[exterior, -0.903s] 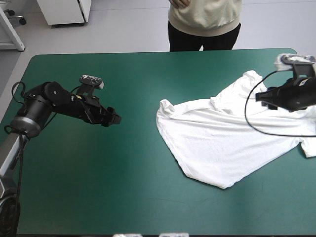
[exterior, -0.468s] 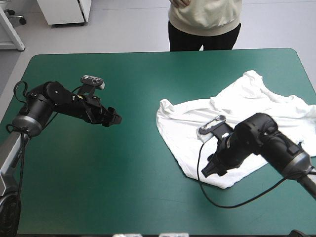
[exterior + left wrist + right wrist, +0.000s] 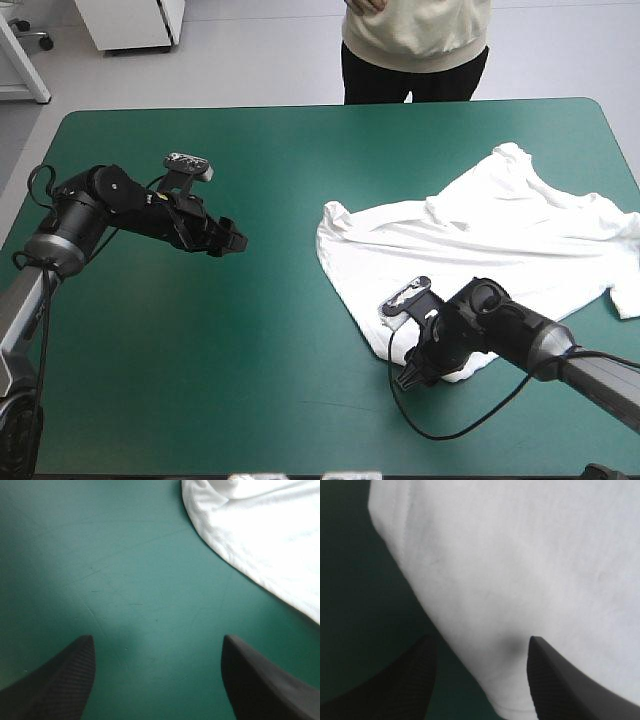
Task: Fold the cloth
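T-shirt lies spread, right hand released over its near corner, left hand released above teal-green cover.

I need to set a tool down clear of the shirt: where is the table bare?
Bare teal-green table cover lies between the left black pincer and the white short-sleeved T-shirt, and along the near edge on the left. The far strip is free too. The right side is crowded: T-shirt spread there, right pincer open over its near corner.
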Robot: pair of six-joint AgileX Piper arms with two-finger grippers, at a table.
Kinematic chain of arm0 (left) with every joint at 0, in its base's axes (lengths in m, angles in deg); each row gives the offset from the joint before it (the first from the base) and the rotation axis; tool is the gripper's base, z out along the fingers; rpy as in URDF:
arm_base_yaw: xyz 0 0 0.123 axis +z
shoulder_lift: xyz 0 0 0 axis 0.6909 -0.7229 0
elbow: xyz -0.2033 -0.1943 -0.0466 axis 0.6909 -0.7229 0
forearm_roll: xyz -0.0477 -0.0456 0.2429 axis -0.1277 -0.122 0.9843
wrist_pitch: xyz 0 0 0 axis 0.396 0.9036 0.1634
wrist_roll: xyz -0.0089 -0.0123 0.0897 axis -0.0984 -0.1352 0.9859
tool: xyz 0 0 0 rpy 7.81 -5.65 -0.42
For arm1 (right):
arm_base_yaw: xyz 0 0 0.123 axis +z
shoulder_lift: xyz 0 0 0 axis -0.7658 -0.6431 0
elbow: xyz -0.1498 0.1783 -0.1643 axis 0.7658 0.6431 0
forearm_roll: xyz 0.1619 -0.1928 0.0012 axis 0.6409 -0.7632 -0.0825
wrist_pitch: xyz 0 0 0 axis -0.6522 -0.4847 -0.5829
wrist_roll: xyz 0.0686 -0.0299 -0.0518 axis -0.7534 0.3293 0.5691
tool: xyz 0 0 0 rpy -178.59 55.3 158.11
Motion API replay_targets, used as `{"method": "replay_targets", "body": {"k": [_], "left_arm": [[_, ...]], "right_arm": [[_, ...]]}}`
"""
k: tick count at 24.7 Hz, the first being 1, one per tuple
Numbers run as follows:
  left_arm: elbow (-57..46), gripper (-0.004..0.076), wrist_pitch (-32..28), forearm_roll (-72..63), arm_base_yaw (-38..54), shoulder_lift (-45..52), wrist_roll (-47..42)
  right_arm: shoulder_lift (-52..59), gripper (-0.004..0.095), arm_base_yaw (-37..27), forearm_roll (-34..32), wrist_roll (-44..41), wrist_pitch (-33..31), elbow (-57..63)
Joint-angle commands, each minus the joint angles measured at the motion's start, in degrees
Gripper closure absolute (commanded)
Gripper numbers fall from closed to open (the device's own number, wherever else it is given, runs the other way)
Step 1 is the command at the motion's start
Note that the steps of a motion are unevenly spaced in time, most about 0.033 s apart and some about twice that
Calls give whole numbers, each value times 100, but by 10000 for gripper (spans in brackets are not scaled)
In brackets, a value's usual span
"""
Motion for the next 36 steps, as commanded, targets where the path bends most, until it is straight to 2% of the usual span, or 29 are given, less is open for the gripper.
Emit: {"method": "replay_targets", "body": {"k": [1, 4, 6, 8, 12, 13, 21, 23, 26, 30, 34, 36], "left_arm": [[180, 214, -134, -258, -9, 207, 10], [180, 214, -137, -258, -9, 207, 10], [180, 214, -205, -273, -9, 207, 10], [180, 214, -289, -324, -9, 207, 10], [180, 214, -480, -616, -9, 207, 314], [180, 214, -584, -659, -33, 207, 369], [190, 214, -1195, -632, -859, -409, 885], [275, 214, -1661, -435, -1304, -818, 872], [709, 214, -1920, -335, -1500, -1360, 559], [1832, 214, -1596, -322, -1504, -2145, 510], [3125, 214, -603, -260, -1524, -3099, 401], [3533, 214, -436, -252, -1556, -3418, 401]], "right_arm": [[-175, 398, 12, -73, 129, 270, -65], [-434, 402, 12, 6, 227, 199, -42], [-562, 449, 12, 21, 227, 146, -7], [-591, 565, 12, 44, 227, 105, 19], [-499, 903, 12, 148, 241, 48, 27], [-470, 920, 12, 190, 241, 47, 27], [-439, 925, 12, 229, 240, 61, 27], [-439, 925, 12, 229, 240, 26, 27], [-439, 925, 12, 237, 240, -35, 27], [-439, 925, 12, 435, 240, 9, 27], [-439, 925, 12, 434, 240, 33, 27], [-439, 925, 12, 434, 240, 33, 27]]}}
